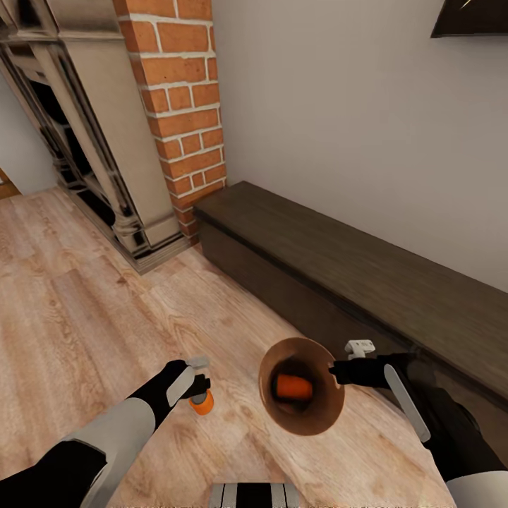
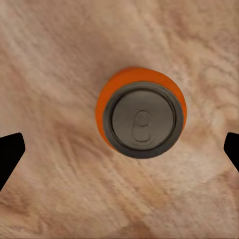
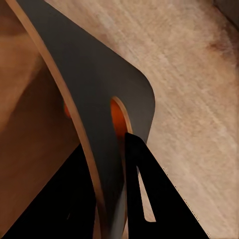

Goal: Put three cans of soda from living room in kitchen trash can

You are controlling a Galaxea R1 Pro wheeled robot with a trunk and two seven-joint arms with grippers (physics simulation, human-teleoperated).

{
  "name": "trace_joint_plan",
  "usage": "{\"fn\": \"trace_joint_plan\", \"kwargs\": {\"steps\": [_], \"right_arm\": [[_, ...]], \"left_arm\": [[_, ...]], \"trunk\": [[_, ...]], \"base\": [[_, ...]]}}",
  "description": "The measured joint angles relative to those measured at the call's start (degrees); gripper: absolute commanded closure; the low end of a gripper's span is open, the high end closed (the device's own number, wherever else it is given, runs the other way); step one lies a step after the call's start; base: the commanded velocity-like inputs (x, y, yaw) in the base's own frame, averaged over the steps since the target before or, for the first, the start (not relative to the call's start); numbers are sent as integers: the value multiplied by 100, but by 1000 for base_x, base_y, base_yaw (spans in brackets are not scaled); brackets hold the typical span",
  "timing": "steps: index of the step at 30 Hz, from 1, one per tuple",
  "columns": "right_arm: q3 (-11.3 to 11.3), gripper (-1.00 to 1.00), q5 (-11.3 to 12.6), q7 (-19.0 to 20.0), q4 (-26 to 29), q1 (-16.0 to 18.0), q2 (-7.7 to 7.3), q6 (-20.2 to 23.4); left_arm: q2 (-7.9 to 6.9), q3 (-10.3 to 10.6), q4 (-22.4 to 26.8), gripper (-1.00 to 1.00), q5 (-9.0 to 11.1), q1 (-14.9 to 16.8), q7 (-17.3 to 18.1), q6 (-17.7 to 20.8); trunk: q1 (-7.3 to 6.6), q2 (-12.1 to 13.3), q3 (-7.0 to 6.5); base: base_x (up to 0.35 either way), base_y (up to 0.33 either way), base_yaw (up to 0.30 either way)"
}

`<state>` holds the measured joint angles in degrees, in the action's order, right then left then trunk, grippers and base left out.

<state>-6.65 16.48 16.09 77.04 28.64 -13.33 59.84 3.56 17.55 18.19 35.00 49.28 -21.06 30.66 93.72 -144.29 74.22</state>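
Spread wide, the left gripper (image 2: 119, 149) hangs over an upright orange can (image 2: 141, 112) on the wood floor (image 1: 85, 317), touching nothing. Clamped on the trash can (image 1: 300, 416) rim, the right gripper (image 3: 114, 194) holds it tilted, another orange can (image 1: 293, 386) inside. A dark bench (image 1: 367, 275) flanks the brick fireplace (image 1: 180, 99).

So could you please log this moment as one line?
right gripper: shut on trash can rim | orange can inside | left gripper: open over second orange can
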Motion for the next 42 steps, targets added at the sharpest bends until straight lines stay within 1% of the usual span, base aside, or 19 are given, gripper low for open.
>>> {"fn": "trace_joint_plan", "kwargs": {"steps": [2,4,5,8,9,10,13,14,16,17,19,20,21,24,27,29,34,39,42], "right_arm": [[9,100,22,6,118,-13,-3,1],[20,100,-16,-2,387,-34,-10,-10],[14,100,24,-1,507,-39,-19,-14],[-11,100,345,24,629,-49,-43,11],[-14,100,384,26,646,-51,-47,14],[-16,100,364,23,668,-52,-53,10],[-17,100,206,6,695,-54,-62,-8],[-18,100,197,5,701,-54,-63,-10],[-20,100,266,12,707,-54,-64,-3],[-20,100,304,12,711,-53,-64,0],[-24,100,334,17,710,-56,-60,3],[-25,100,329,16,709,-57,-59,2],[-29,100,305,15,711,-60,-58,0],[-34,100,260,10,716,-68,-51,-5],[-37,100,307,14,721,-70,-48,0],[-38,100,318,16,722,-75,-48,1],[-38,100,265,12,721,-80,-48,-3],[-38,100,303,15,722,-74,-54,0],[-38,100,284,13,722,-72,-56,-2]], "left_arm": [[9,2,0,-100,1,1,15,-5],[7,2,0,-100,-1,0,53,-9],[3,2,0,-100,-1,-2,64,-12],[-1,3,0,-100,-2,-4,76,-15],[-2,3,0,-100,-2,-4,78,-15],[-4,3,0,-100,-2,-5,80,-16],[-9,4,2,-100,-2,-2,82,-16],[-11,0,6,-100,-2,6,86,-16],[-3,-1,12,-100,-2,65,109,-18],[21,1,17,-100,0,162,185,-20],[62,9,31,-100,-25,247,251,-23],[82,18,44,-100,-64,266,266,-25],[118,45,82,-100,-175,291,287,-33],[171,82,179,-100,-387,322,314,-32],[187,94,225,-100,-466,332,297,-28],[188,93,237,-100,-488,334,283,-27],[182,91,245,-100,-509,336,264,-12],[178,91,246,-100,-514,337,267,13],[169,91,245,-100,-513,337,268,26]], "trunk": [[5,-3,44],[10,-5,88],[12,-7,110],[21,-11,177],[23,-12,200],[26,-13,222],[34,-17,288],[36,-19,310],[41,-21,355],[41,-22,355],[41,-22,355],[41,-22,355],[41,-22,355],[41,-22,355],[41,-22,355],[41,-22,355],[54,-28,466],[67,-35,576],[75,-39,643]], "base": [[0,0,0],[0,0,0],[0,0,0],[0,0,0],[0,0,0],[0,0,0],[0,0,0],[0,0,0],[0,0,0],[0,0,0],[0,0,0],[0,0,0],[0,0,0],[0,0,0],[0,0,0],[0,0,0],[0,0,0],[0,0,0],[0,0,0]]}}
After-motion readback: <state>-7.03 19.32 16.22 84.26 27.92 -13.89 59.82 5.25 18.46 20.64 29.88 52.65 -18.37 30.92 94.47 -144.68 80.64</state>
